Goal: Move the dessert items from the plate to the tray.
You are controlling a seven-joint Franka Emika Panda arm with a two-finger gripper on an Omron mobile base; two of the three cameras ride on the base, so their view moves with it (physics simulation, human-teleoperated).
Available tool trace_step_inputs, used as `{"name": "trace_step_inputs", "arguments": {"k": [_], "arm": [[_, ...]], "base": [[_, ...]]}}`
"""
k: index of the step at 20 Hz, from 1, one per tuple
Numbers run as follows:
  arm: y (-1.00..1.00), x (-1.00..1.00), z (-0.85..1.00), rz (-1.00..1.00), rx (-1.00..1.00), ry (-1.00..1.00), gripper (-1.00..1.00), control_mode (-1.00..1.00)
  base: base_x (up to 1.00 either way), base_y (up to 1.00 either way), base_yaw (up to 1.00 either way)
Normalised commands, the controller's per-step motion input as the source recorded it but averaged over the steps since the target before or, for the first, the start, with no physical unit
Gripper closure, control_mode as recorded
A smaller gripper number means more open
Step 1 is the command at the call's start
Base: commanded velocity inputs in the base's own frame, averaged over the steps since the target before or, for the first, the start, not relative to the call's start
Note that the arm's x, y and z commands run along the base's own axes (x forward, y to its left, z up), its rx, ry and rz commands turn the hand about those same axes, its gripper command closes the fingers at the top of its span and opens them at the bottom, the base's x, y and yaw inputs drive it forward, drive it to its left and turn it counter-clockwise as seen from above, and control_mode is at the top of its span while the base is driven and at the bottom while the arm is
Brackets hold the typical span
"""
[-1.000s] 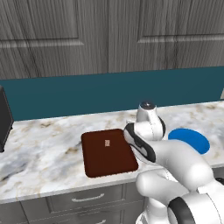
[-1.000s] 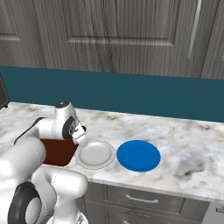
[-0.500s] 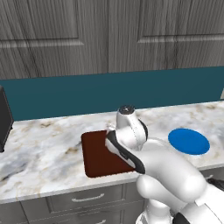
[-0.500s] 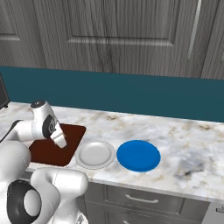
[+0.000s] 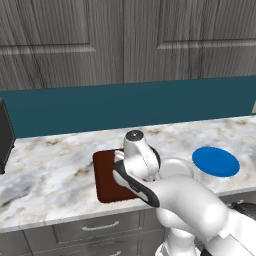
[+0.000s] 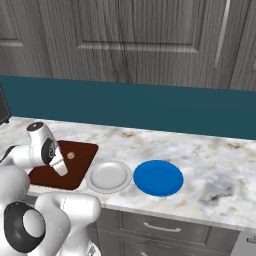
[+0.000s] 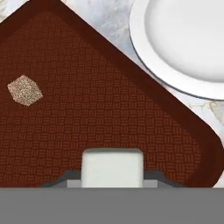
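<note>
Base views flanking tray (image 6: 75, 155); hand view close above.

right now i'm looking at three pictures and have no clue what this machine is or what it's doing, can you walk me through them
It is a white robot arm in a rendered kitchen. Two cameras sit behind the arm, one to its left and one to its right, and both look down at the same marble counter. The third camera rides on the hand and looks along its fingers.

On the counter lie a dark reddish-brown tray, a round pale plate beside it and a flat blue disc further right. The plate looks bare.

In the hand view, a pale cream block sits between the fingertips, over the tray, so the hand seems to be holding a dessert piece. A small speckled tan piece already lies on the tray.
</note>
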Motion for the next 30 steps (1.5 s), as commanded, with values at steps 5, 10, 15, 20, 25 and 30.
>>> {"name": "trace_step_inputs", "arguments": {"k": [5, 10, 15, 20, 25, 30], "arm": [[0.00, 0.00, -0.24, 0.00, 0.00, 0.05, 1.00, -1.00], [0.00, 0.03, -0.26, 0.00, -0.02, 0.09, 1.00, -1.00], [0.00, 0.15, 0.00, 0.00, -0.04, 0.00, 1.00, -1.00], [0.01, 0.01, -0.18, 0.00, 0.00, 0.00, 1.00, -1.00], [0.00, 0.02, -0.27, 0.00, 0.00, -0.01, 1.00, -1.00], [0.00, 0.00, -0.01, 0.00, 0.00, 0.00, -1.00, -1.00]], "base": [[0.00, 0.00, 0.00], [0.00, 0.00, 0.00], [0.00, 0.00, 0.00], [0.00, 0.00, 0.00], [0.00, 0.00, 0.00], [0.00, 0.00, 0.00]]}}
